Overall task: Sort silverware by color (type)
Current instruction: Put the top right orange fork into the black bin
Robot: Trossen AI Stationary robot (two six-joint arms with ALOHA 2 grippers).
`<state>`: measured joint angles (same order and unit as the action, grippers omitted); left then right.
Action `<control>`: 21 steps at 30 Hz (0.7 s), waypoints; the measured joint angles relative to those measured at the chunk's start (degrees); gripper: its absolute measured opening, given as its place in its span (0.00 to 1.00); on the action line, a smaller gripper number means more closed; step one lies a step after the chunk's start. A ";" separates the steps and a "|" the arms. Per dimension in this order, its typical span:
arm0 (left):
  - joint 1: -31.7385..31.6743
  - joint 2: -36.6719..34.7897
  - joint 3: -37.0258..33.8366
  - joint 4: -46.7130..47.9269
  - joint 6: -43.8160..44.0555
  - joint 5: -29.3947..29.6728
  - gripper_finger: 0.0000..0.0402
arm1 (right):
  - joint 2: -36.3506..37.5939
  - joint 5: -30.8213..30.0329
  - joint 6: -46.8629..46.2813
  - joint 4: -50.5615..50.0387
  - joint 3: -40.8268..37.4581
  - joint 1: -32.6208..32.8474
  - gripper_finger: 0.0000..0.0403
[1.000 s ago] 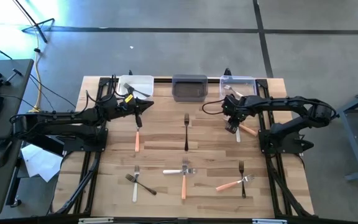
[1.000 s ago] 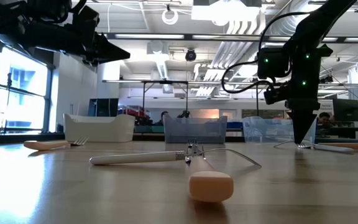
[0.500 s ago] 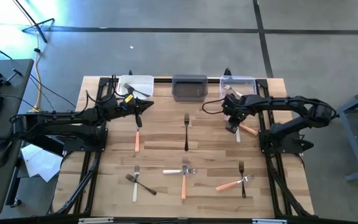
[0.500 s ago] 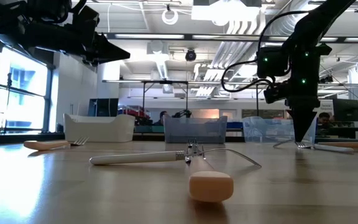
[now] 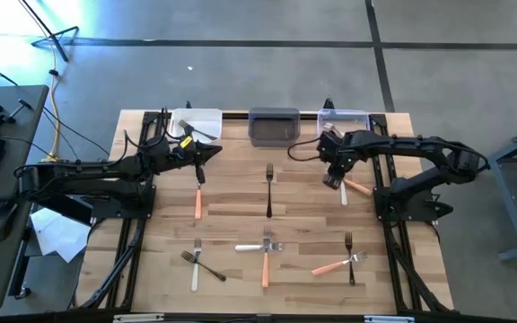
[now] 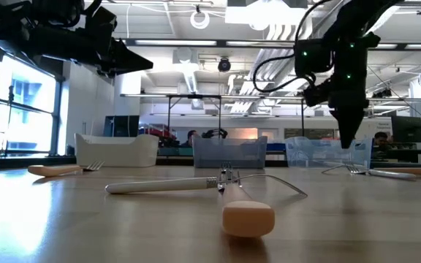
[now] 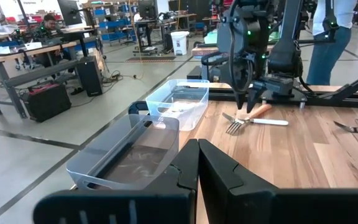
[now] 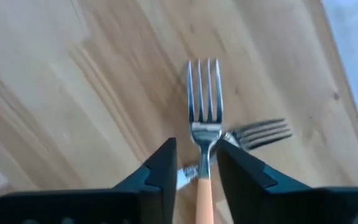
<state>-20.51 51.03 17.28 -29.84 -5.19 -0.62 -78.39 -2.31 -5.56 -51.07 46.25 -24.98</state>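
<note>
Silverware lies spread over the tabletop (image 5: 240, 211), and I read it from my left side across. My left jaws (image 5: 206, 153) are pressed shut with nothing in them; they hang above the wood just in front of the white bin (image 5: 196, 124), over the tine end of an orange-handled fork (image 5: 198, 199). Toward the front edge on that side, a white-handled fork (image 5: 195, 269) lies crossed with a black-handled fork (image 5: 206, 266). At the middle, a long black fork (image 5: 269, 192) lies alone in front of the grey bin (image 5: 274, 126). Nearer the front, a white fork (image 5: 251, 247) lies across an orange fork (image 5: 266, 266). Further right, my right jaws (image 5: 335, 176) point down in front of the clear bin (image 5: 345, 122), raised off the wood. They stand a little apart, gripping nothing I can make out. Straight below them, in the gap, shows an orange-handled fork on the boards (image 8: 203, 118), and the tines of a white-handled fork (image 5: 344, 194) poke out from under it. Near the front right edge, another black fork (image 5: 349, 258) crosses another orange one (image 5: 334, 266).
</note>
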 joint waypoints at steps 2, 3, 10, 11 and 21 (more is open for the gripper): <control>0.00 0.00 0.00 0.00 0.00 -0.07 0.00 | 0.00 -0.01 -0.32 0.37 -1.49 0.01 0.32; 0.00 0.00 0.00 0.02 0.00 -0.19 0.00 | 0.00 -0.03 -0.54 0.89 -2.44 -0.01 0.36; 0.00 0.00 0.00 -0.02 0.00 -0.22 0.00 | -0.52 -1.98 0.00 6.88 -5.53 -0.13 0.50; 0.00 0.00 0.00 -0.02 0.00 -0.22 0.00 | -0.74 -2.44 0.38 7.83 -5.68 -0.13 0.49; 0.26 0.02 0.00 0.02 0.02 -0.22 0.00 | -7.58 -3.40 2.20 10.57 -5.81 -0.52 0.39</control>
<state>-20.26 51.05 17.28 -29.82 -5.17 -0.84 -85.96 -5.72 -3.36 -40.50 40.45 -25.50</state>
